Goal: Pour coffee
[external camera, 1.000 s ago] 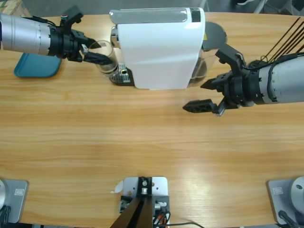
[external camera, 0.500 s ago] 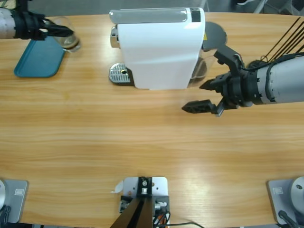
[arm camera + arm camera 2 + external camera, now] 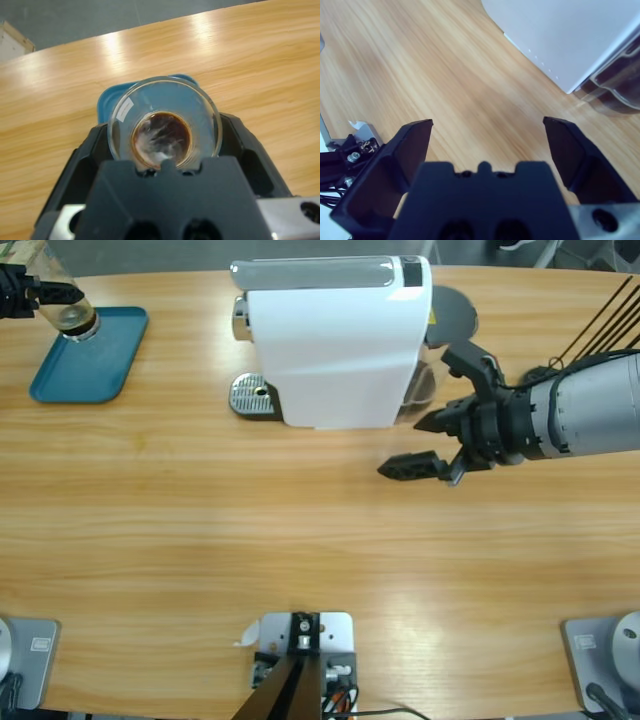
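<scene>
Coffee [image 3: 161,137] is lying as a shallow dark brown layer in the bottom of a small clear glass [image 3: 162,122], which the left gripper [image 3: 162,160] is clasping between its jaws over the blue tray [image 3: 85,365] at the table's far left corner. Half a second earlier the glass was hanging just right of the tray; a second ago it was held up beside the white coffee machine [image 3: 335,340]. The right gripper [image 3: 430,445] is hovering with jaws spread wide and empty, barely shifted. Only the left wrist view is showing the coffee ring from above; the high view is showing the machine's drip grate [image 3: 250,395].
</scene>
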